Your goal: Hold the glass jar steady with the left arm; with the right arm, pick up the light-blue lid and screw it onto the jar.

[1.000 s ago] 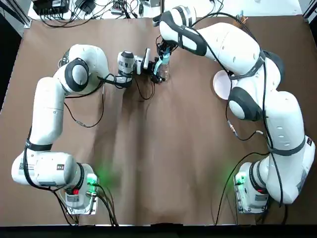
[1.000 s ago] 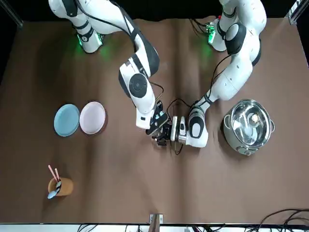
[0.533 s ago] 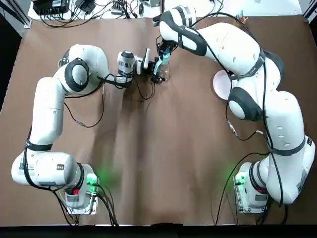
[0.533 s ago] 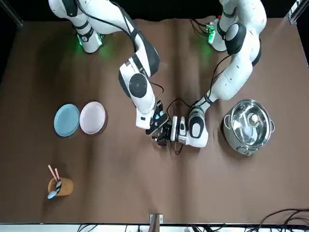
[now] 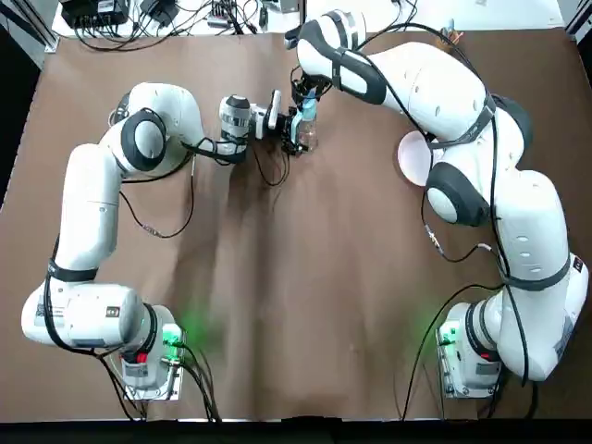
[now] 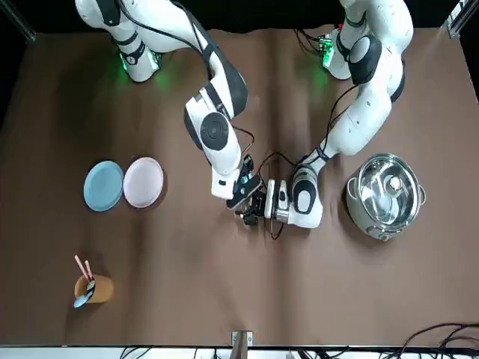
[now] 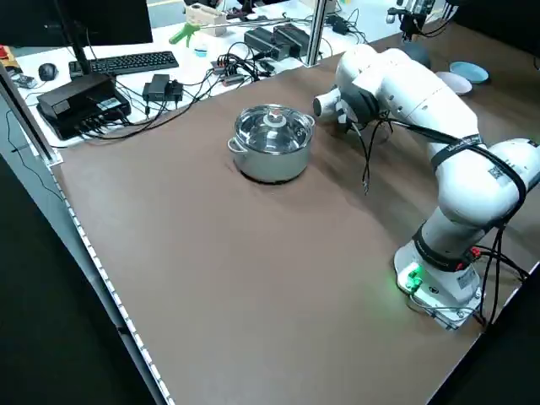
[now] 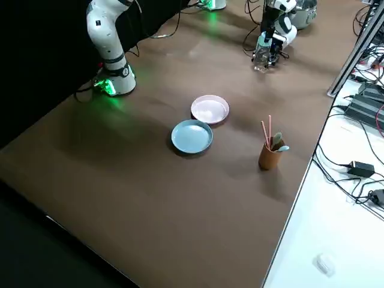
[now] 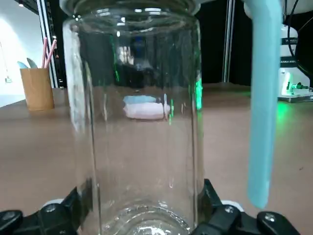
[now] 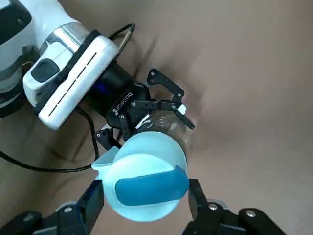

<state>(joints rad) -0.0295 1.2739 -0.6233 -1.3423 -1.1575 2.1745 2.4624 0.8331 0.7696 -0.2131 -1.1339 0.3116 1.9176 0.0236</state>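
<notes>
Left gripper [image 5: 291,131] clamped around the base of the upright glass jar [image 9: 137,122], right gripper [image 10: 145,198] grasping the light-blue lid [image 10: 146,164] directly over the jar's mouth, brown table [image 5: 305,277]

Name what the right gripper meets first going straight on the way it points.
The glass jar, held by the left gripper: the right gripper, shut on the light-blue lid, points down at its mouth. Whether lid and jar touch is unclear.
</notes>
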